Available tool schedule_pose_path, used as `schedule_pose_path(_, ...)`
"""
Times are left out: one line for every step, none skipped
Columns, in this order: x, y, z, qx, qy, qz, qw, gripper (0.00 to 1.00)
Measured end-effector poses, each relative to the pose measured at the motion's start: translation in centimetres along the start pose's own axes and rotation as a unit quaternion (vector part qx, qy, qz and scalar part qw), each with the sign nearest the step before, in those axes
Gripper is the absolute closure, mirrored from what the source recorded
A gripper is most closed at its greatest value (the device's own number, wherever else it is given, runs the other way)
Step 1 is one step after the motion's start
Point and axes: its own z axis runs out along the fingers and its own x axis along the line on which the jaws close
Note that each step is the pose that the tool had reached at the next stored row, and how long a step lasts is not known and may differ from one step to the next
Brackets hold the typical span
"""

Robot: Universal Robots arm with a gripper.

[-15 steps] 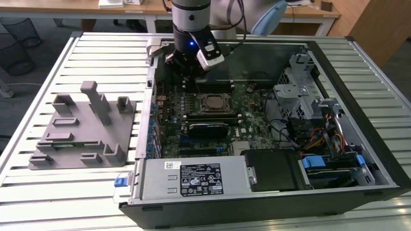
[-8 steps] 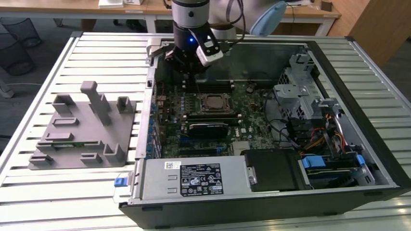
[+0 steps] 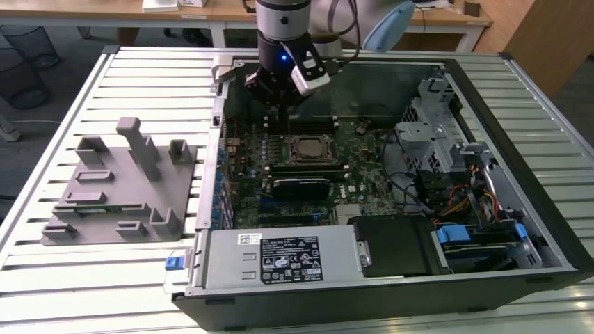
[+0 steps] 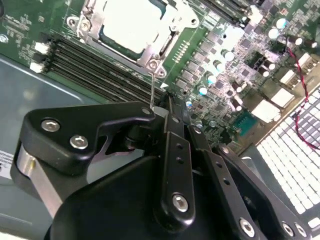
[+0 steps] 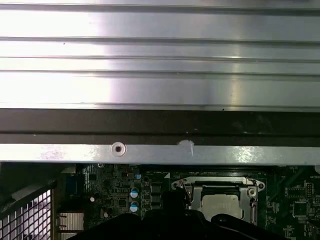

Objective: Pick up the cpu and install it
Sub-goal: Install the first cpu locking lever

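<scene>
Already in the socket (image 3: 309,149) — the cpu (image 3: 308,148), computer case (image 3: 519,174) open

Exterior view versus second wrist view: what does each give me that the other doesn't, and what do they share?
Exterior view alone: the whole open computer case on the slatted table, the grey fixture block on that view's left, the power supply, and the arm hanging over the case's far end.

Second wrist view alone: the gripper's black linkage close up, and the memory slots beside the socket.

Both: the motherboard and the cpu lying in its socket.
</scene>
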Motion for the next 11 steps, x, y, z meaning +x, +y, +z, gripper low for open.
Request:
schedule_pose_path(-0.01, 0.00, 0.00, 0.0000, 0.0000, 0.000, 1.0000, 0.89)
schedule_pose_path(-0.03, 0.00, 0.01, 0.0000, 0.0000, 0.000, 1.0000, 0.89)
schedule_pose_path(-0.04, 0.00, 0.01, 0.0000, -0.0001, 0.000, 1.0000, 0.89)
schedule_pose_path(-0.06, 0.00, 0.01, 0.0001, 0.0000, 0.000, 1.0000, 0.89)
schedule_pose_path(-0.10, 0.00, 0.01, 0.0001, 0.0000, 0.000, 1.0000, 0.89)
schedule_pose_path(-0.15, 0.00, 0.01, 0.0001, 0.0000, 0.000, 1.0000, 0.89)
schedule_pose_path(-0.23, 0.01, 0.01, 0.0000, 0.0000, 0.000, 1.0000, 0.89)
schedule_pose_path(-0.31, 0.01, 0.02, 0.0000, 0.0000, 0.000, 1.0000, 0.89)
schedule_pose_path(-0.40, 0.00, 0.02, 0.0000, 0.0000, 0.000, 1.0000, 0.89)
schedule_pose_path(-0.48, 0.00, 0.01, 0.0000, 0.0000, 0.000, 1.0000, 0.89)
schedule_pose_path(-0.57, 0.00, 0.02, 0.0000, 0.0000, 0.000, 1.0000, 0.89)
